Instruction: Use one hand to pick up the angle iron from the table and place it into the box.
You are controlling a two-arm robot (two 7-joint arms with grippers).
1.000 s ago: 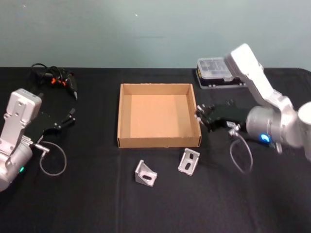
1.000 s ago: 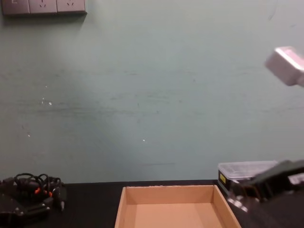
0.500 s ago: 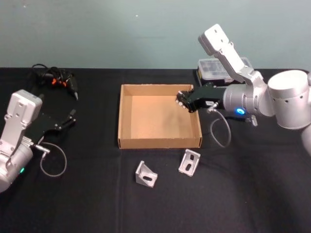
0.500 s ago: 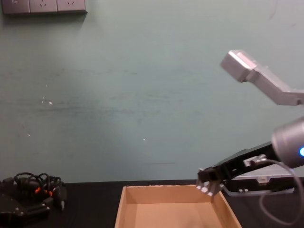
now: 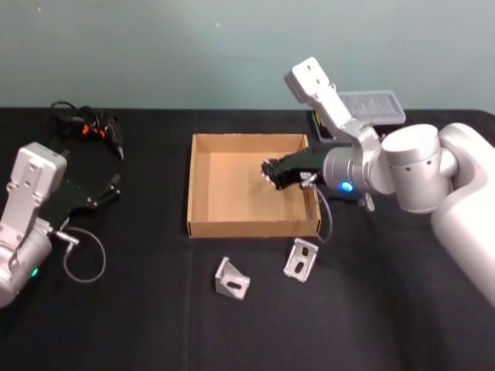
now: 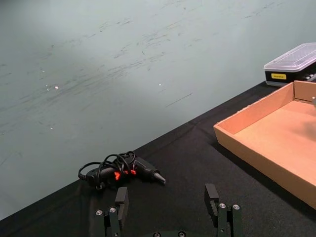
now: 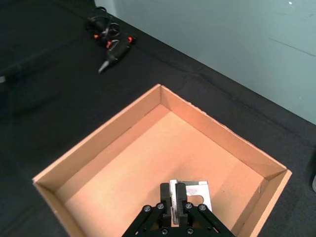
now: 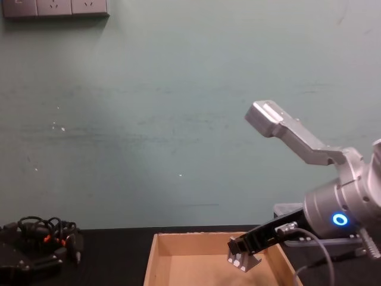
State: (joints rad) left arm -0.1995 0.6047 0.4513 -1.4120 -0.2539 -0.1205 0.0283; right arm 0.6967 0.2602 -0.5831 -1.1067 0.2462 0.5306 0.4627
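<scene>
My right gripper (image 5: 271, 171) hangs over the right part of the tan cardboard box (image 5: 251, 226), shut on a silver angle iron (image 7: 197, 192). In the right wrist view the black fingers (image 7: 180, 190) pinch the bracket's upright plate above the box floor (image 7: 148, 173). The chest view shows the same gripper (image 8: 239, 250) in front of the box's back wall (image 8: 202, 237), with the bracket (image 8: 241, 261) below its tips. Two more angle irons (image 5: 231, 277) (image 5: 300, 258) lie on the black table (image 5: 155, 325) in front of the box. My left gripper (image 5: 108, 189) rests open at the far left.
A black organiser case with a clear lid (image 5: 371, 108) sits behind the right arm. A black tool with a coiled cable (image 5: 89, 124) lies at the back left. A loose cable loop (image 5: 83, 255) lies near the left arm.
The right arm has swung left from beside the box's right wall to over its inside, carrying the angle iron. The left arm has stayed still.
</scene>
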